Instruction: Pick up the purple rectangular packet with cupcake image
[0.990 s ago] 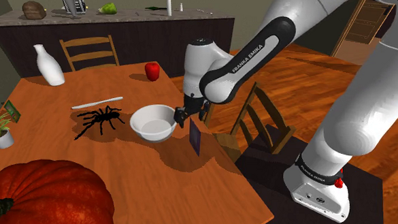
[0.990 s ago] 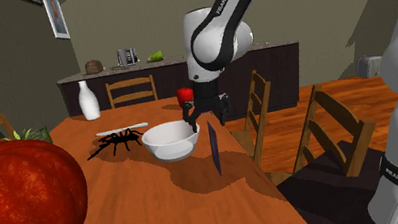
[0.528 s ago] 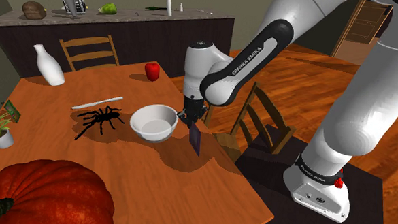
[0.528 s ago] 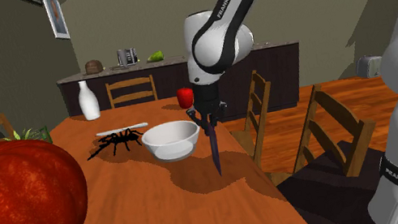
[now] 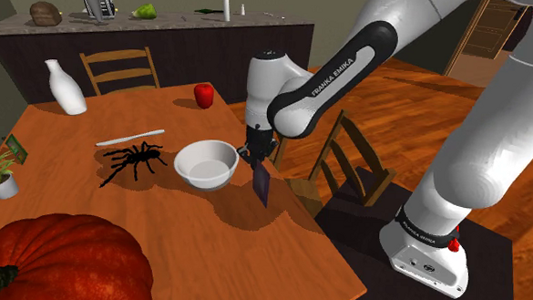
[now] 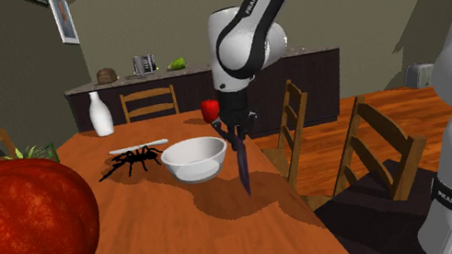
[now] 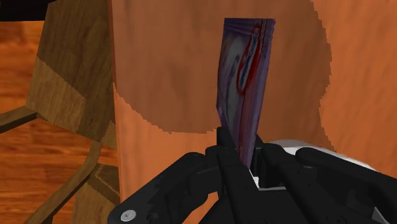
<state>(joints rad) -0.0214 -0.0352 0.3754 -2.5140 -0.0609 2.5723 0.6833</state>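
Standing by the table [image 5: 184,237], I'd say the job is more than half done. The arm [image 5: 313,82] bends down over the near edge, and its hand [image 5: 258,159] is clenched on the top edge of the packet [image 5: 262,185], which hangs straight below it. So the reach and the grasp look finished. What is left is the lift, and I can't say it has begun, because the packet's lower end sits so close to the tabletop that no view shows me a gap or a touch. The views each add something. The shoulder view gives the layout: a chair [image 5: 346,166] stands just behind the hand, off the table's edge, and a white bowl [image 5: 205,163] sits just beside the hand on the other side, near the packet but apart from it. It also shows the packet's broad face as a dark panel. The second exterior view catches the packet [image 6: 243,170] edge-on, a thin dark blade plumb under the hand [image 6: 237,136], with its shadow pooled on the wood beneath. The wrist view settles the grip: the black fingers [image 7: 224,153] pinch the packet [image 7: 245,83] from both sides, and its purple face carries a red and white print, too skewed for me to call it a cupcake.
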